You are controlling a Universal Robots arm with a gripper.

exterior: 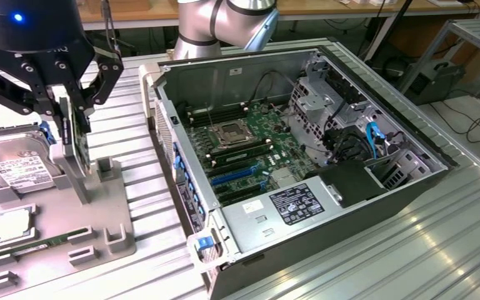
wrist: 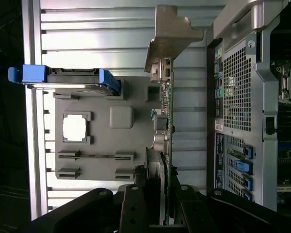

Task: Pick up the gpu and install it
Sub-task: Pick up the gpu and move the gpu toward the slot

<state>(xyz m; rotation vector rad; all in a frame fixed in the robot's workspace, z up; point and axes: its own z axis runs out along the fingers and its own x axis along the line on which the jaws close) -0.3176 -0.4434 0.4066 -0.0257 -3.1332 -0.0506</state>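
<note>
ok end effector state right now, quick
end effector: closed, holding the gpu on edge

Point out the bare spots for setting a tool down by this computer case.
Widest: the ribbed table at the exterior view's lower right, beside the computer case. A narrow strip lies between case and fixture tray. Tray and case interior are crowded.

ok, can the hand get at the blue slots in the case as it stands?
Probably yes: the case lies open side up and nothing seems to cross the blue slots. The hand grips the gpu beside it, over the grey tray.
</note>
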